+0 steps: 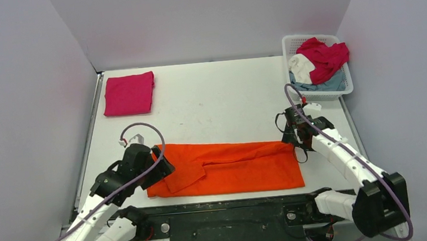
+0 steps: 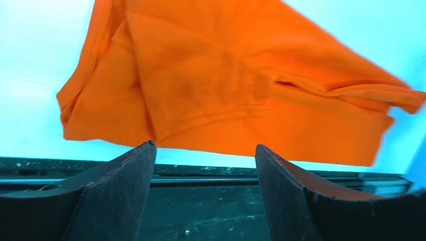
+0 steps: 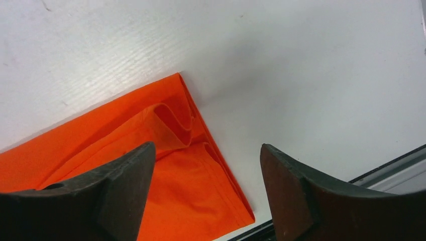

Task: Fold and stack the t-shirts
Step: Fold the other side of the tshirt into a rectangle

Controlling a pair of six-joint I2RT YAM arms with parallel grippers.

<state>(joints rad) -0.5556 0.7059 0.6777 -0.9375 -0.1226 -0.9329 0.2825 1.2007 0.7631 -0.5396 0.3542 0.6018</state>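
Only the top view shows the folded magenta shirt (image 1: 129, 94).

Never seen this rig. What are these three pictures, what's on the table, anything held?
Two robot arms, bolted at the table's near edge. The wide picture looks down from above; the other two come from wrist cameras, dark fingers at the bottom. An orange t-shirt, folded into a long strip, lies near them. A folded magenta t-shirt sits far left; a white basket far right holds crumpled shirts. Left gripper and right gripper sit at the strip's ends, both open, holding nothing.
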